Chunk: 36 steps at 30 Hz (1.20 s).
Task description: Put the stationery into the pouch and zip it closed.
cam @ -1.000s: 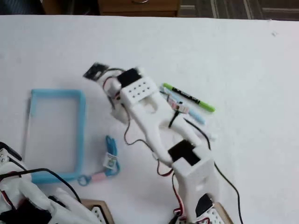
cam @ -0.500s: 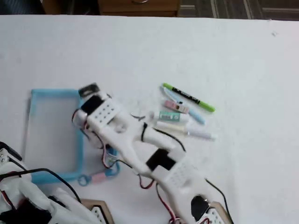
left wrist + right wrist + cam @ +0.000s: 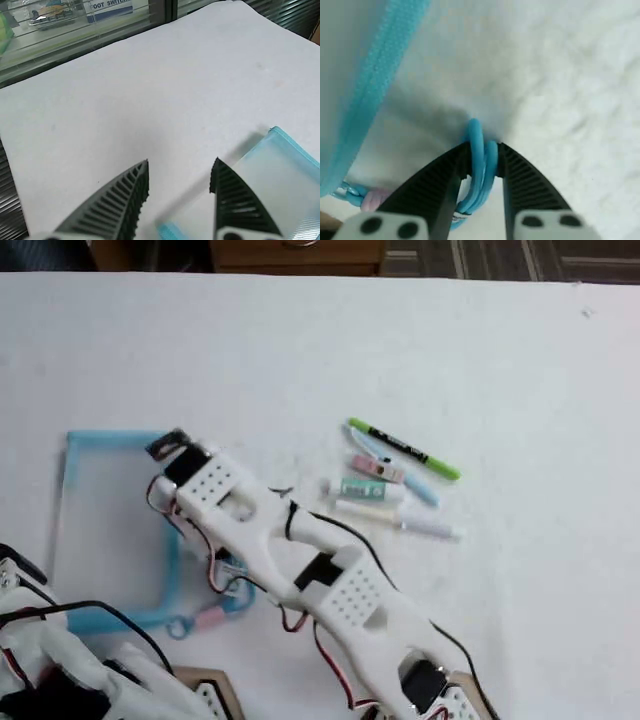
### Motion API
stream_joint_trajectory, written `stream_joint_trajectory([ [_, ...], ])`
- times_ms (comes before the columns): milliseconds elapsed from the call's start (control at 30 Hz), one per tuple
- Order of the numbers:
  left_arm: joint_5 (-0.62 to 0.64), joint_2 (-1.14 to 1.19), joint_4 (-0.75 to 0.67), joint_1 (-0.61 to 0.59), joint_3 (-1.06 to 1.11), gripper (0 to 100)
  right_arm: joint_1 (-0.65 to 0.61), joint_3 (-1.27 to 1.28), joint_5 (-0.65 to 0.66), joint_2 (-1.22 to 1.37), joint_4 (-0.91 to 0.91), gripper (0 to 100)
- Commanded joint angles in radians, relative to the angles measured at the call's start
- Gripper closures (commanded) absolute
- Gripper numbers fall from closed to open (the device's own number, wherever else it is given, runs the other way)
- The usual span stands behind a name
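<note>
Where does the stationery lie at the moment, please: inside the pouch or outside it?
Outside it. The green pen and the other stationery lie in a cluster on the table, apart from the blue-edged pouch.

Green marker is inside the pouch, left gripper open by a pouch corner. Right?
No. The green marker lies on the table, outside the pouch, as the high view shows. The left gripper is open by a pouch corner.

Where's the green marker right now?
High view: the green marker lies diagonally on the table's right half, topmost of the loose stationery, beside the pale blue pen, well apart from the pouch at left.
</note>
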Motion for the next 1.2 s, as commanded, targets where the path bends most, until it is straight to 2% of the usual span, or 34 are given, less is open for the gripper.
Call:
stream_joint_trajectory([
  [0,0.002,0.016,-0.012,-0.005,-0.008,78,0.005,-0.124,0.020,0.016,0.071,95.0],
  [233,-0.031,0.016,-0.011,-0.005,-0.008,79,0.091,-0.235,0.031,0.015,0.114,98.0],
  [367,-0.031,0.016,-0.011,-0.005,-0.005,79,0.193,-0.336,0.035,0.012,0.097,98.1],
  [567,-0.031,0.016,-0.009,0.001,-0.002,78,0.374,-0.534,0.041,0.077,-0.099,98.1],
  [667,-0.037,0.015,-0.009,0.018,-0.002,78,0.420,-0.617,0.043,0.127,-0.222,98.1],
  [800,-0.178,0.015,0.060,0.205,-0.003,78,0.418,-0.664,0.058,0.179,-0.245,98.1],
  [933,-0.313,0.015,0.114,0.433,0.031,78,0.407,-0.675,0.147,0.197,-0.257,98.1],
  [1033,-0.374,0.021,0.110,0.526,0.064,78,0.412,-0.675,0.160,0.206,-0.351,98.1],
  [1167,-0.419,0.021,0.080,0.621,0.213,72,0.427,-0.671,0.164,0.206,-0.456,98.1],
])
